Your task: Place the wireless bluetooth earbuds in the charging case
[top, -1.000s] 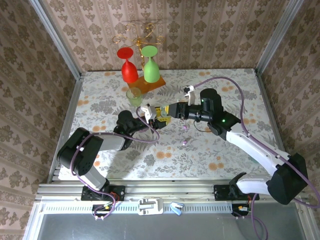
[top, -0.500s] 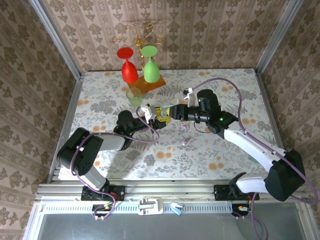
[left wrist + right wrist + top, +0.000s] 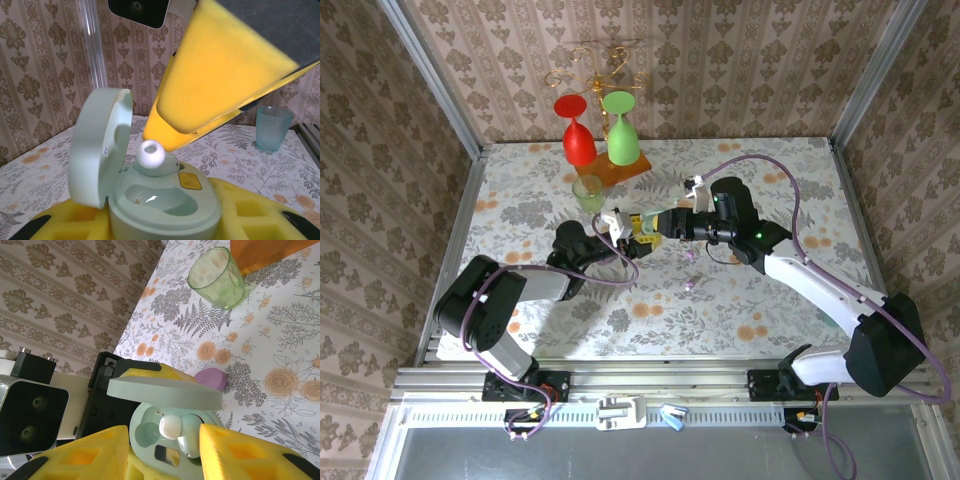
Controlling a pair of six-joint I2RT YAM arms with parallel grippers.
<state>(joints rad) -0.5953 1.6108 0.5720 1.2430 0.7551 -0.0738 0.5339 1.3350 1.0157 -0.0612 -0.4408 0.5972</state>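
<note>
Right tool [image 3: 655,224] has edged left, straddling whitish earbud [image 3: 172,426] on mint case [image 3: 165,212]

The middle of the tabletop [image 3: 820,170] is tight: the left tool [image 3: 165,227] holds the mint case [image 3: 165,205] up, its raised lid [image 3: 95,150] walling off one side, and the right tool [image 3: 165,445] hangs close above it. Toward the far edge stand a green cup [image 3: 588,192], a red glass [image 3: 579,140] and a green glass [image 3: 622,138]; the far right corner and the near middle lie open.
</note>
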